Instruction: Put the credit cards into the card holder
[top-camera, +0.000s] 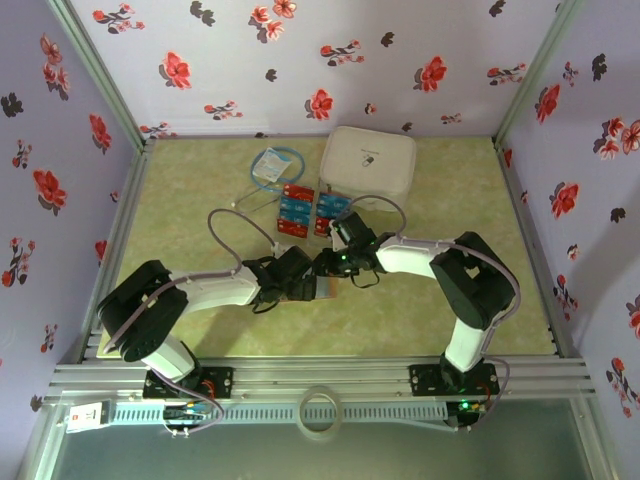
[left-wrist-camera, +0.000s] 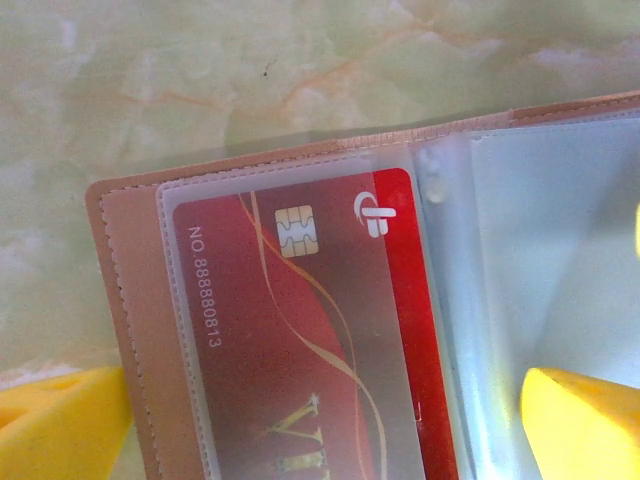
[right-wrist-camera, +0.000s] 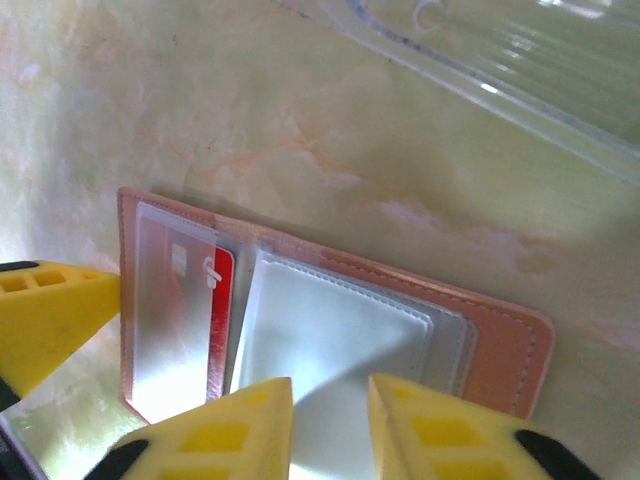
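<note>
Right wrist view. Card holder (right-wrist-camera: 500, 350) lies open and flat on the marbled green-beige table (right-wrist-camera: 200, 120), tan stitched border showing around the clear sleeves.

Left sleeve: one red credit card (right-wrist-camera: 222, 290) inside, mostly veiled by glare, with only a strip of red and a white logo plain. Right sleeve (right-wrist-camera: 330, 330): pale, contents not readable.

My gripper (right-wrist-camera: 330, 400) sits at the holder's near edge, fingers a narrow gap apart over the right sleeve. Cannot tell whether a sleeve is pinched.

A third yellow finger (right-wrist-camera: 50, 320) rests just beside the holder's left edge.

Ridged clear plastic (right-wrist-camera: 520, 70) lies at upper right, apart from the holder.
</note>
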